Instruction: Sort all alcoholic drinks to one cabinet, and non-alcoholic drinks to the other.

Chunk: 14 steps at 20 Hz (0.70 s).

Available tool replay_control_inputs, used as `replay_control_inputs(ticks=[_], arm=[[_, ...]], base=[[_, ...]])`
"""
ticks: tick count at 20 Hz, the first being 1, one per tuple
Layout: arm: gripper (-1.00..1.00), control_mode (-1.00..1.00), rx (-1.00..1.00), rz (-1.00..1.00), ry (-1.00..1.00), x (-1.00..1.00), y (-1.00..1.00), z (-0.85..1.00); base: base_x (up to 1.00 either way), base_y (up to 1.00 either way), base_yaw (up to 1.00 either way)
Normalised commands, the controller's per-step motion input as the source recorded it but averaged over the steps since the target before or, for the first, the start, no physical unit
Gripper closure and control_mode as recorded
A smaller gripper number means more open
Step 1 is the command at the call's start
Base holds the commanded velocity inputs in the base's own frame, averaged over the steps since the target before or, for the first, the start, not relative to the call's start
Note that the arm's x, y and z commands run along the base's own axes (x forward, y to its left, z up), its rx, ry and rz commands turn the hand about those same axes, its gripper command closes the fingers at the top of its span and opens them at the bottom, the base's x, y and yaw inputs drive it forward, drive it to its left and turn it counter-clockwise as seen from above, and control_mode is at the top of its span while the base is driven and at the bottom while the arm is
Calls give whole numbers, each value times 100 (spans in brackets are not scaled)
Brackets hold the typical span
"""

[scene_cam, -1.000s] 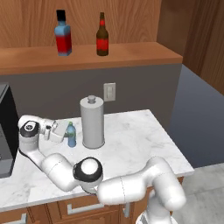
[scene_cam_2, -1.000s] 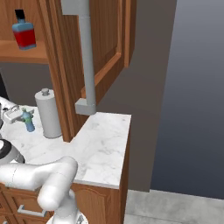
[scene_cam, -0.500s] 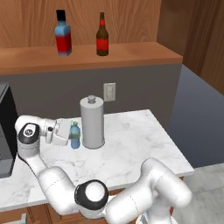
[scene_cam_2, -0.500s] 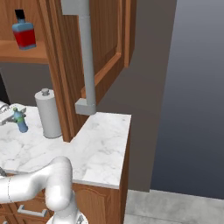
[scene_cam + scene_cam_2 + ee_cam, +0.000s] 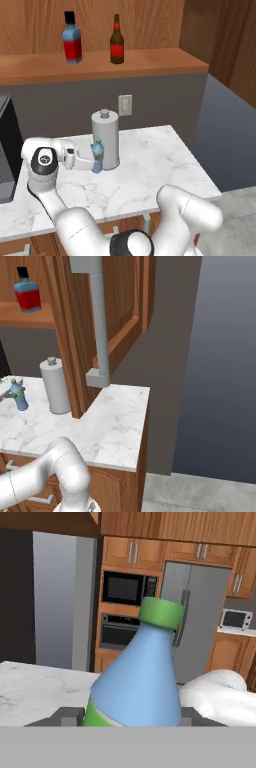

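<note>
Arm folded back, gripper low at the counter's left.
The gripper point(image 5: 93, 159) points sideways, level, its jaws closed on the light-blue bottle point(image 5: 97, 156).

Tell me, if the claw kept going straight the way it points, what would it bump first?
Probably the oven cabinet across the room. The claw already sits around the little blue bottle, and the paper towel roll stands off to the side, though the gap between them is hard to judge.

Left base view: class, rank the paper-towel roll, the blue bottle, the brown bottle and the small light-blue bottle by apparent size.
1. Paper-towel roll, largest.
2. Blue bottle and brown bottle: alike, and farther away, so unranked.
3. Light-blue bottle, smallest.
</note>
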Motion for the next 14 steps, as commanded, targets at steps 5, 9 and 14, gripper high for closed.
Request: replay_control_inputs(ticks=[5,9,14], arm=[[100,-100,0,35,0,-65,-34,39],[100,-100,0,41,0,-61,-28,60],[100,-100,1,41,0,-49,-29,70]], base=[[0,0,0],[0,0,0],[0,0,0]])
